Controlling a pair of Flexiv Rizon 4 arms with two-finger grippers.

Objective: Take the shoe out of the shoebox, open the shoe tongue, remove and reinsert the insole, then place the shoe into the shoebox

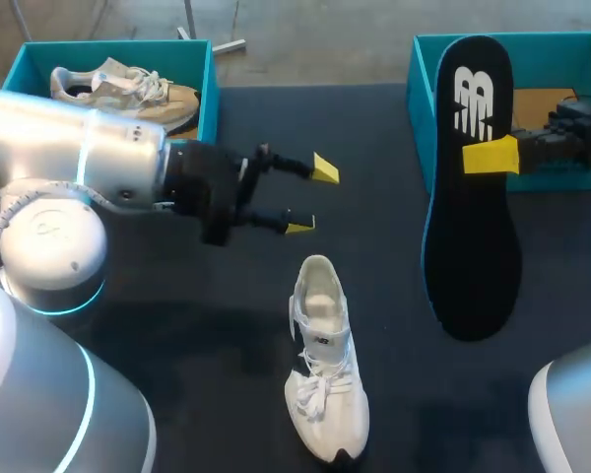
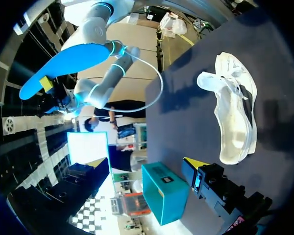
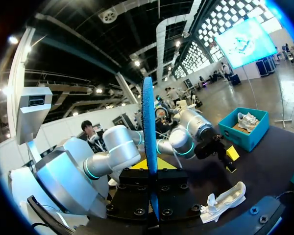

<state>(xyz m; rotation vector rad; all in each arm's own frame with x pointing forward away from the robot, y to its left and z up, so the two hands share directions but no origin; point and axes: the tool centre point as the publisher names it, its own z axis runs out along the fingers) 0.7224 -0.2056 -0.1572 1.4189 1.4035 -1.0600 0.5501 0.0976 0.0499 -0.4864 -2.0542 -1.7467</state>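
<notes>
A white shoe [image 1: 325, 365] lies on the dark table [image 1: 177, 325], toe toward the front edge, its opening toward my left gripper. That left gripper [image 1: 313, 197] hovers just behind the shoe's heel, open and empty. My right gripper [image 1: 492, 156] is shut on the black insole [image 1: 473, 227], which has a blue edge and hangs in the air over the table's right side. In the right wrist view the insole [image 3: 148, 127] stands edge-on between the fingers of the right gripper [image 3: 151, 169], with the shoe [image 3: 225, 198] lying beyond. The left wrist view shows the shoe [image 2: 232, 112] ahead of the fingers.
An open teal shoebox [image 1: 422, 74] stands at the back right, partly behind the insole. Another teal box [image 1: 209, 84] at the back left holds a beige shoe [image 1: 128, 91]. Dark tabletop lies bare between the white shoe and the insole.
</notes>
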